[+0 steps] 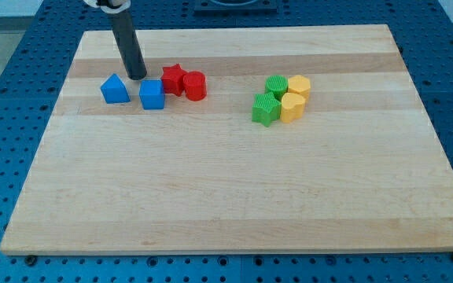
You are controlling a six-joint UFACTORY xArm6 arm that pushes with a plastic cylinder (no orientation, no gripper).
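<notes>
My tip [138,77] rests on the wooden board near its upper left, just above the gap between two blue blocks. The blue triangular block [115,89] lies to its lower left and the blue cube [152,94] to its lower right, both very close. A red star [173,79] and a red cylinder [194,86] sit just right of the blue cube, touching each other. Further right is a cluster: a green cylinder [276,86], a green star [266,108], a yellow hexagon [299,86] and a yellow heart-shaped block [292,108].
The wooden board [226,196] lies on a blue perforated table [6,94]. The dark rod [127,43] rises from the tip toward the view's top left.
</notes>
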